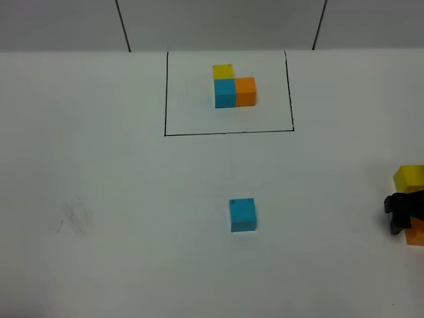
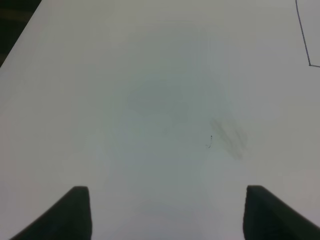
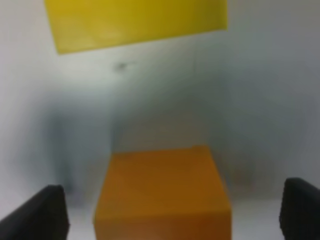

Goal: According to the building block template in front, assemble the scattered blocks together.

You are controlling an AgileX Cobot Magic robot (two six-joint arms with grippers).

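Observation:
The building block template point(image 1: 233, 89) is an L of yellow, cyan and orange cubes inside a black drawn rectangle at the back middle. The loose cyan cube point(image 1: 243, 214) sits alone mid-table. The loose yellow cube point(image 1: 411, 179) and loose orange cube point(image 1: 417, 234) are at the right edge. My right gripper point(image 1: 399, 212) is low over the orange cube. In the right wrist view the gripper point(image 3: 172, 210) is open, its fingers point(image 3: 40, 215) standing apart on either side of the orange cube point(image 3: 162, 192), with the yellow cube point(image 3: 135, 22) beyond. My left gripper point(image 2: 167, 215) is open and empty over bare table.
A grey smudge point(image 1: 73, 218) marks the white table at the left; it also shows in the left wrist view point(image 2: 230, 137). The rectangle's black line point(image 2: 302, 35) shows at that view's edge. The table's back edge meets a grey wall point(image 1: 218, 23).

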